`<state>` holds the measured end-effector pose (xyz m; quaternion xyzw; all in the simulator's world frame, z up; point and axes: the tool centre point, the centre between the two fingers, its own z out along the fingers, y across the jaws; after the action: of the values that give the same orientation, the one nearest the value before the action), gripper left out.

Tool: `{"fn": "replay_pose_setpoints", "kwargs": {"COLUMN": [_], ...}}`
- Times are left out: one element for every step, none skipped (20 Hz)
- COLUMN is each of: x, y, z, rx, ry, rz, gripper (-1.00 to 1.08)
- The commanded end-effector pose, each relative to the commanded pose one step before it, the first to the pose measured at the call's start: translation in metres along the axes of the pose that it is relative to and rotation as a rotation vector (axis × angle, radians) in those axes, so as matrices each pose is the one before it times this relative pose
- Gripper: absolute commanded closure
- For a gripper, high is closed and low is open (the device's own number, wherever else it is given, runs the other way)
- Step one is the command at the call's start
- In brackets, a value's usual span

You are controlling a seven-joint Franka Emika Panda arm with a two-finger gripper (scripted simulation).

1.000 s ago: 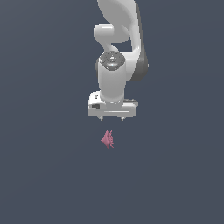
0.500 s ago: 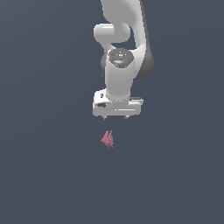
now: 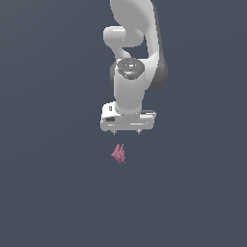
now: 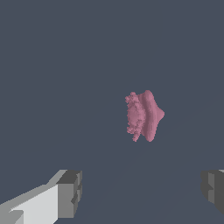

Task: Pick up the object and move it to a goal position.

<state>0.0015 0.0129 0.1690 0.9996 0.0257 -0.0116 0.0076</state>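
The object (image 3: 118, 154) is a small pink-magenta spiky lump lying on the dark grey floor, just below the white gripper head in the exterior view. It also shows in the wrist view (image 4: 144, 115), beyond the fingertips and apart from them. My gripper (image 3: 126, 131) hangs above and slightly toward the exterior view's right of the object, not touching it. Its jaws are spread wide with nothing between them. The two dark grey fingertips (image 4: 70, 193) show at the edge of the wrist view.
The white arm (image 3: 135, 58) rises behind the gripper toward the top of the exterior view. A plain dark grey floor (image 3: 53, 193) surrounds the object.
The gripper head has shifted a little toward the exterior view's right and slightly lower. The object has not moved.
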Motion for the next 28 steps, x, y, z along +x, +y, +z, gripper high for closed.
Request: {"fn": "replay_pose_setpoints", "kwargs": {"x": [0.00508, 0.00266, 0.00285, 0.00304, 0.00321, 0.0033, 0.00303, 0.00269, 0.00237, 0.00208, 0.0018, 0.00154, 0.00131, 0.00108, 0.00087, 0.00066, 0.00047, 0.00028, 0.00009, -0.00096, 0.0, 0.0, -0.00001, -0.00002, -0.00003, -0.00005, -0.00008, -0.0001], "y": [0.00468, 0.00233, 0.00257, 0.00286, 0.00317, 0.00341, 0.00329, 0.00308, 0.00285, 0.00261, 0.00234, 0.0021, 0.0018, 0.00155, 0.00127, 0.001, 0.00069, 0.00047, 0.00025, -0.00055, 0.00001, 0.00003, 0.00005, 0.00007, -0.00014, 0.00011, 0.00013, -0.00018], "z": [0.00719, 0.00361, 0.004, 0.00443, 0.00488, 0.00526, 0.00507, 0.00472, 0.00436, 0.00398, 0.00358, 0.00319, 0.00277, 0.00236, 0.00194, 0.00152, 0.00107, 0.00067, 0.00027, -0.0008, 0.00039, 0.00116, 0.00193, 0.00269, 0.00324, 0.00419, 0.00492, 0.00534], "rx": [0.00165, 0.00085, 0.00095, 0.00104, 0.00111, 0.00117, 0.0011, 0.00099, 0.0009, 0.0008, 0.00071, 0.00061, 0.00054, 0.00044, 0.00036, 0.00027, 0.00021, 0.0001, 0.0, -0.00021, 0.0, 0.0, 0.0, 0.0, 0.00006, 0.0, 0.0, 0.00008], "ry": [0.00197, 0.00138, 0.00155, 0.00172, 0.00187, 0.00203, 0.00194, 0.0018, 0.00165, 0.0015, 0.00136, 0.00119, 0.00106, 0.00089, 0.00073, 0.00056, 0.00043, 0.00021, 0.0, -0.00154, 0.0, 0.0, 0.0, 0.0, 0.00032, 0.0, 0.0, 0.00046], "rz": [-0.00578, -0.00327, -0.00362, -0.00391, -0.0042, -0.0045, -0.00426, -0.00388, -0.00353, -0.00316, -0.00285, -0.00246, -0.00219, -0.00182, -0.00148, -0.00113, -0.00085, -0.00043, 0.0, 0.00161, 0.0, 0.0, 0.0, 0.0, -0.00036, 0.0, 0.0, -0.00051], "gripper": [-0.92, -0.92, -0.92, -0.92, -0.92, -0.92, -0.92, -0.92, -0.92, -0.92, -0.92, -0.92, -0.92, -0.92, -0.92, -0.92, -0.92, -0.92, -0.92, -0.92, -0.92, -0.92, -0.92, -0.92, -0.92, -0.92, -0.92, -0.92]}}
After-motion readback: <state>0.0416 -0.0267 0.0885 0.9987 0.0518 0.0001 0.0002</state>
